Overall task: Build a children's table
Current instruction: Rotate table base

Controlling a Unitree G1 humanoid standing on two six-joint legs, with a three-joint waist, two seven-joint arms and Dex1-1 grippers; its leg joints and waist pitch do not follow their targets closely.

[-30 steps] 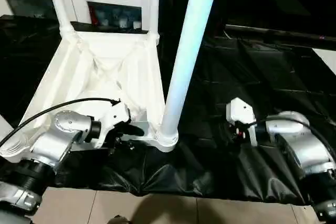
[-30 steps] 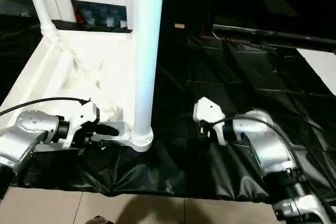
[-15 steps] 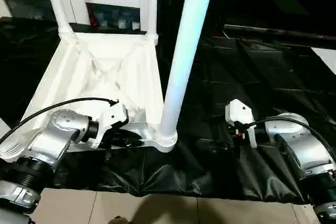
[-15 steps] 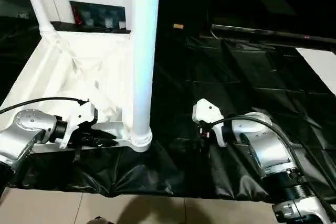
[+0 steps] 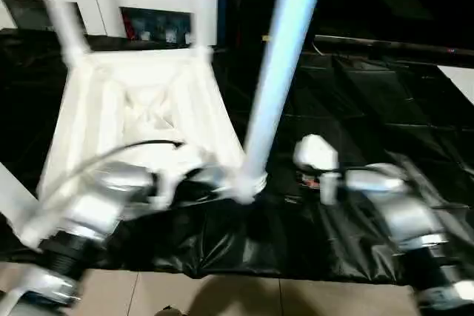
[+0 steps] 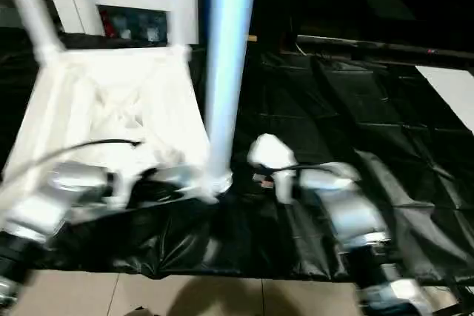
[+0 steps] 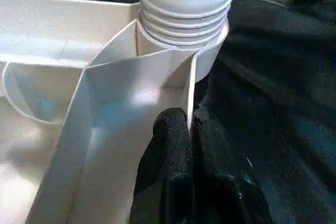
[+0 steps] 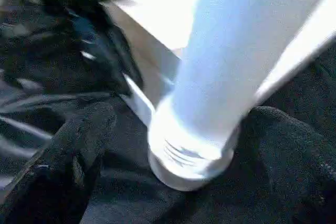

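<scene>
The children's table lies upside down on a black sheet, its ribbed underside point(image 5: 148, 101) facing up. Two far legs point(image 5: 198, 5) stand in their corner sockets. A near leg point(image 5: 278, 72) rises from the front right socket point(image 7: 184, 3) and leans to the right. My left gripper point(image 7: 190, 119) is shut on the thin front rim of the table top, right beside that socket. My right gripper point(image 8: 184, 114) is open, with one black finger point(image 8: 84, 135) on each side of the near leg's ribbed base point(image 8: 194, 156).
A white cabinet with glass doors point(image 5: 148, 5) stands behind the table. The black sheet point(image 5: 355, 94) spreads to the right. Tiled floor point(image 5: 222, 294) lies along the front edge. A black cable point(image 6: 81, 149) loops over my left forearm.
My left gripper has closed on the table's front rim. My right gripper has moved left up to the near leg's base. The table has shifted.
</scene>
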